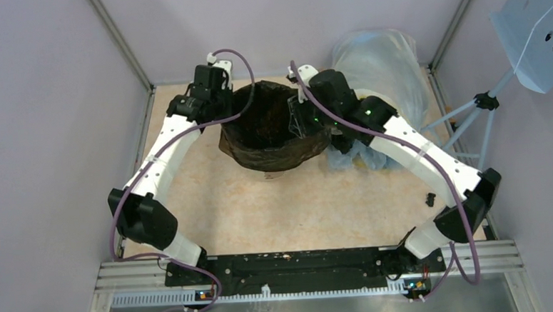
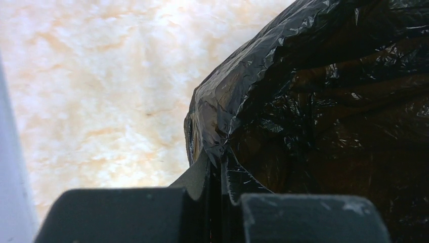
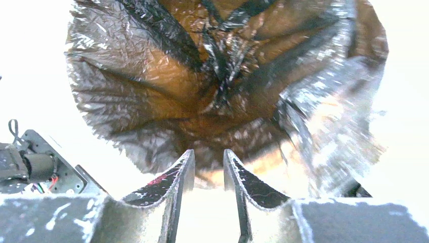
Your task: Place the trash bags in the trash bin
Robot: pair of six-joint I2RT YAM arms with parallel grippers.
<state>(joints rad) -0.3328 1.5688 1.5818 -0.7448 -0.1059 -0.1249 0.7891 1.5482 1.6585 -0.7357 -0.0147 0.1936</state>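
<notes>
From where I stand, the black trash bag [image 1: 270, 148] is already seated in the trash bin [image 1: 267, 173]. It lines the inside, and its mouth is folded down over the rim like a skirt, so only a sliver of the cream tub shows at the bottom edge. The bin stands toward the far side of the marbled table [image 1: 298, 212], between the two arms. A big translucent sack [image 1: 383, 57] is slumped behind it to the right, and some crumpled pale-blue plastic [image 1: 352, 158] lies just beside it.

The left gripper [image 2: 218, 161] is clamped tight on the bag's folded edge at the left rim, with a pinch of film puckered up between its fingers. The right gripper [image 3: 207, 159] hangs over the right rim and looks slantwise into the bag. Its jaws stand a little apart, and I can see nothing caught between them.

I'd judge the film to be nearly weightless, limp and slick — thin enough that the tub's colour glows brown through it. It will stretch or tear if tugged hard, and slide off the rim if let go unevenly. The place to hold it is the doubled hem at the lip, on opposite sides. The loose belly would only bunch up. The tub itself looks light enough to skid if either arm pulls sideways.
</notes>
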